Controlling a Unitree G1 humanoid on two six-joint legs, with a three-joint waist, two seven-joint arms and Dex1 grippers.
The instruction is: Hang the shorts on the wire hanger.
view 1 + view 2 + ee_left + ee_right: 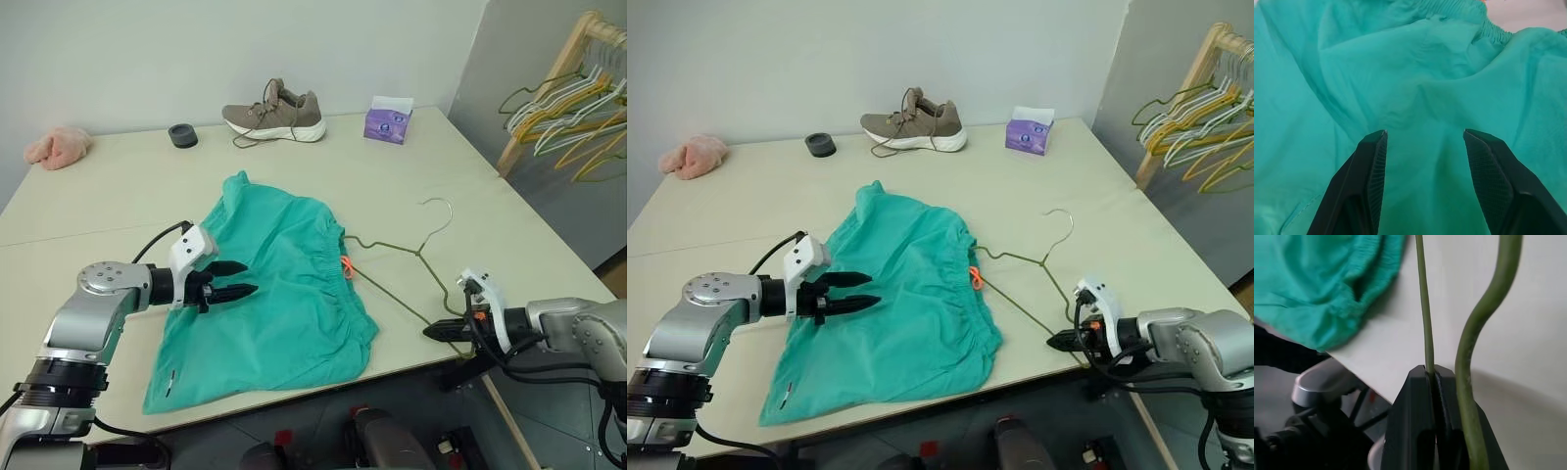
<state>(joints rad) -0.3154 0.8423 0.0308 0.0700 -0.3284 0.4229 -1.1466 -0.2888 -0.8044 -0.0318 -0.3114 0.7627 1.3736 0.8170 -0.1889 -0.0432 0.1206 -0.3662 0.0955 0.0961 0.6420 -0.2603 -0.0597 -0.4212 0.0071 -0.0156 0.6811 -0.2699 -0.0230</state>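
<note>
One pair of shorts [274, 284], one wire hanger [411, 257] on the table and one shoe [274, 113] are counted. One tissue box [389, 121], one pink cloth [57, 147] and one dark ring [182, 135] are also seen.

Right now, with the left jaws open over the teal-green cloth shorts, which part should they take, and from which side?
Probably the gathered elastic waistband of the teal-green cloth shorts, reached across the cloth from the left gripper side. That bunched edge lies nearest the thin olive-green wire hanger, which the right gripper pinches at the pale table's front edge, and it offers a thicker fold than the flat legs.
</note>
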